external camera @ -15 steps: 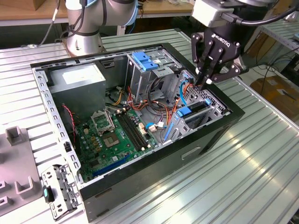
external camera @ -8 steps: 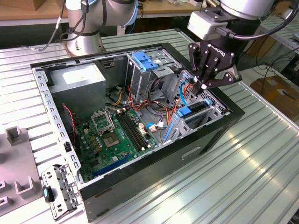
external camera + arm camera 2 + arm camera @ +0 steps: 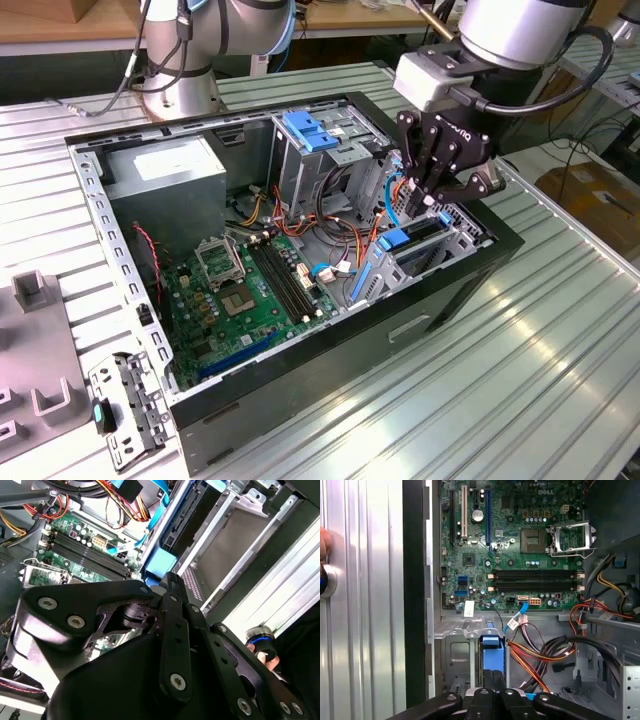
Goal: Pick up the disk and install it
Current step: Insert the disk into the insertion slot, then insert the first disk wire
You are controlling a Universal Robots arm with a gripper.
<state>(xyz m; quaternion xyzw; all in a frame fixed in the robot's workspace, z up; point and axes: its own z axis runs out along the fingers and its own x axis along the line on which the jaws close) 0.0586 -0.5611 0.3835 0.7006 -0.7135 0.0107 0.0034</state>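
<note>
The disk (image 3: pixel 400 240), a black drive in a bright blue carrier, sits on edge in the metal drive bay at the exterior view's right end of the open computer case (image 3: pixel 300 370). My gripper (image 3: pixel 431 206) hangs directly above it, fingers pointing down and pressed together with nothing between them. In both wrist views the black fingertips (image 3: pixel 493 674) (image 3: pixel 169 578) end right at the carrier's blue tab (image 3: pixel 490 642) (image 3: pixel 161 563). Whether they touch the tab, I cannot tell.
Inside the case are a green motherboard (image 3: pixel 240 290), a grey power supply box (image 3: pixel 165 170), a lighter blue latch (image 3: pixel 308 130) on the upper drive cage and loose cables (image 3: pixel 540 655). A metal bracket (image 3: pixel 125 405) lies beside the case. A person's fingers (image 3: pixel 267 657) show near the case's edge.
</note>
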